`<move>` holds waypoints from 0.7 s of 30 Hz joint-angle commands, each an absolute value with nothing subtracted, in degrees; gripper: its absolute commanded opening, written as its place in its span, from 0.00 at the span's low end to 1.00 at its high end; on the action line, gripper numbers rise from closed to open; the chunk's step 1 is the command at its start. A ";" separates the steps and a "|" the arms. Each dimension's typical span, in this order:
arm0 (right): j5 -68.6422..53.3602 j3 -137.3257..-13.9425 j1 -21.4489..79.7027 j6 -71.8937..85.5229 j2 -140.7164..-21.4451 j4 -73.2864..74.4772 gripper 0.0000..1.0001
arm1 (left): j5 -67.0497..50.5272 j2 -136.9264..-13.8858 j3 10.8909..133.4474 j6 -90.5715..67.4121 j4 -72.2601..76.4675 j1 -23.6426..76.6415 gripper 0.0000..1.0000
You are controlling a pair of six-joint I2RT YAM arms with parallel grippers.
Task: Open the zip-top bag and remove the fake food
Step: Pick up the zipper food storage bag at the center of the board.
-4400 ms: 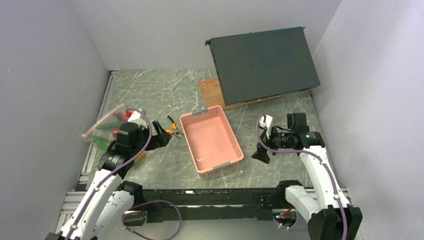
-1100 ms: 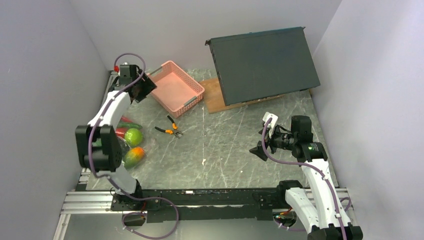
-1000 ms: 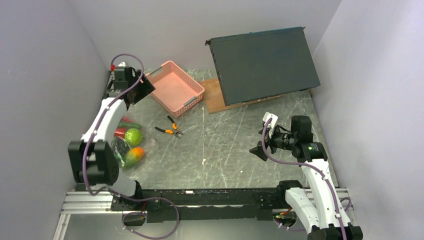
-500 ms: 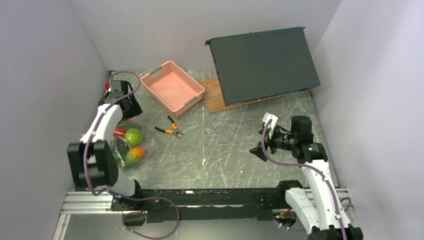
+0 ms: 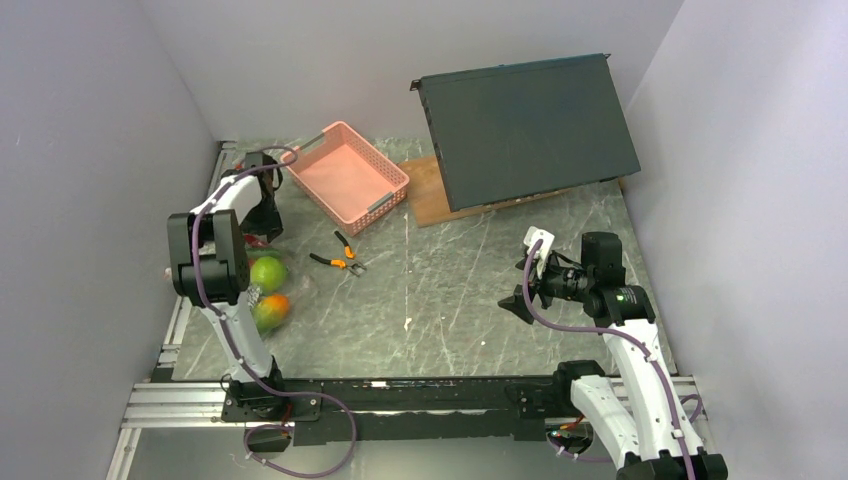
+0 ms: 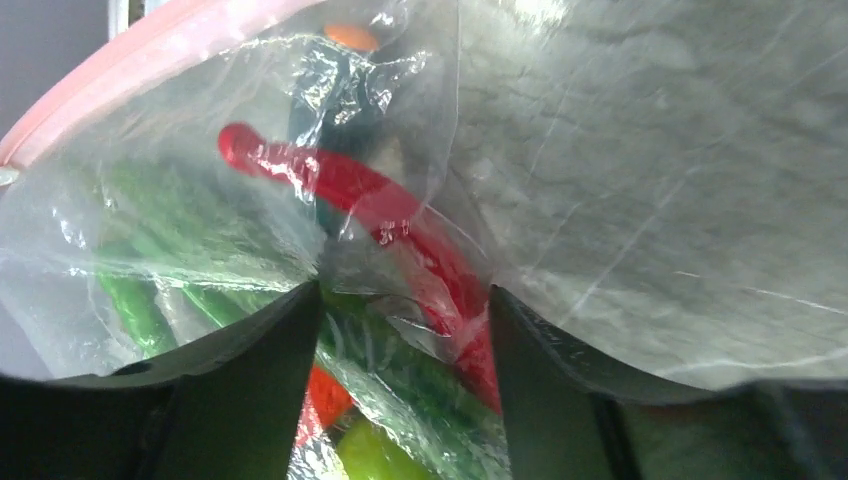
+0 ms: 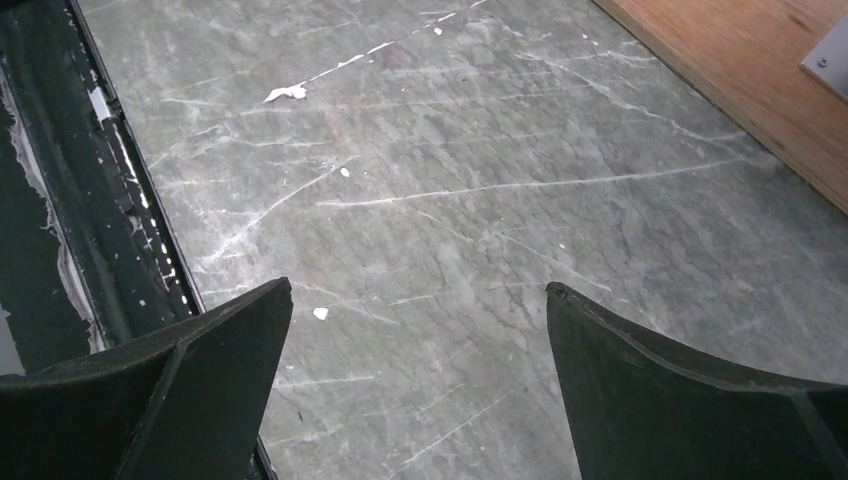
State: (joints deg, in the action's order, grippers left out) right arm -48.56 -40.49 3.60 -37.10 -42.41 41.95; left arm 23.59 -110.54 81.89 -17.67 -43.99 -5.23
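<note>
The zip-top bag (image 6: 190, 210) lies left of the pink basket (image 5: 385, 200), hard against the bench's (image 5: 450, 290) left edge; open bench spreads right of the basket. Overhead, the left arm (image 5: 205, 250) hides the bag, and mostly just the green apple (image 5: 267, 272) and mango (image 5: 272, 310) show. The wrist view shows its zip strip (image 6: 130, 60) slanting up-right and the red pepper (image 6: 350, 190) lying crosswise. The left jaws are spread and grasp nothing. The right jaws are released.

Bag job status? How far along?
Done: nothing clearly. Red piece and cucumber sit inside the zip-top bag; whether its zip strip is open can't be told. In hand: left gripper, jaws apart, straddles the bag's plastic over that food. Right gripper hangs open above the table. Left: open the bag, take out the food.
</note>
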 commanded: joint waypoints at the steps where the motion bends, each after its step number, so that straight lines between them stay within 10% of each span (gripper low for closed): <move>1: -50.19 -40.43 4.12 -38.23 -42.46 41.56 1.00 | 25.06 -112.35 82.88 -15.52 -46.91 -5.27 0.61; 8: -50.10 -40.36 4.11 -38.43 -42.13 41.65 1.00 | 26.69 -110.92 83.10 -15.25 -47.41 -5.19 0.00; 21: -50.31 -40.39 4.14 -38.49 -42.30 41.64 1.00 | 20.14 -80.76 69.02 -16.50 -42.43 -2.95 0.00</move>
